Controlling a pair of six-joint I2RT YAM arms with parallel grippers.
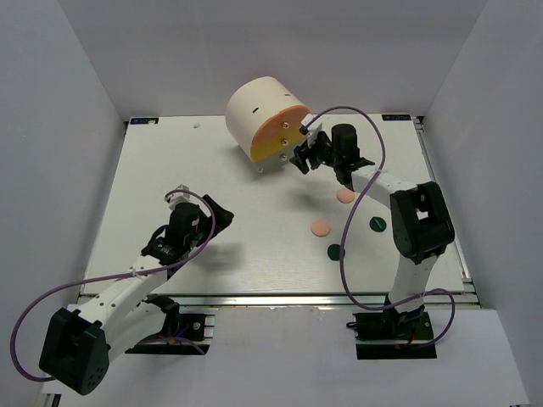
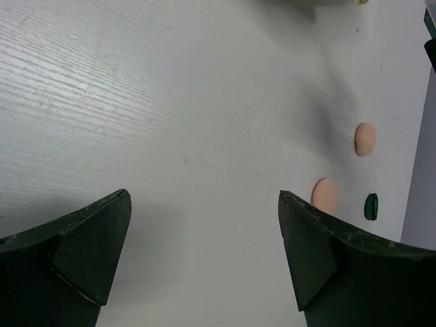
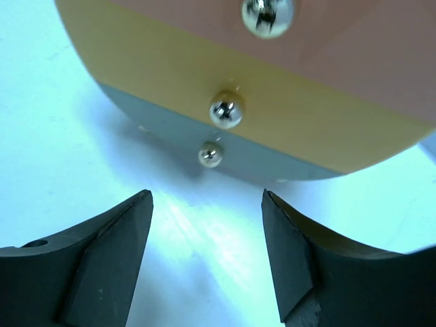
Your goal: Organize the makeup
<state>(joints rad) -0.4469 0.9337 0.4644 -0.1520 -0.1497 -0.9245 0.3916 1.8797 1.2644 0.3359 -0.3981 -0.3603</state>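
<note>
Cream drum (image 1: 254,106), drawers (image 1: 280,136) banded in pink, yellow and what may be grey, knobs (image 3: 226,109) finished in shiny silver, two peach-pink discs (image 1: 345,195), two dark green discs (image 1: 377,224), white table (image 2: 136,102) faintly grained, purple cables (image 1: 344,108).

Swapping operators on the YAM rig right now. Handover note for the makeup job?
Left pincer: open, empty, over bare table, left of the discs.
Right pincer: open, empty, facing the knobs of the drawer organizer, touching none.
Makeup: far peach disc, near peach disc, right green disc and near green disc lie loose on the table, right of centre.
Done: nothing visibly stored; drawers look shut.
Left: probably open a drawer, then put the four discs away.
</note>
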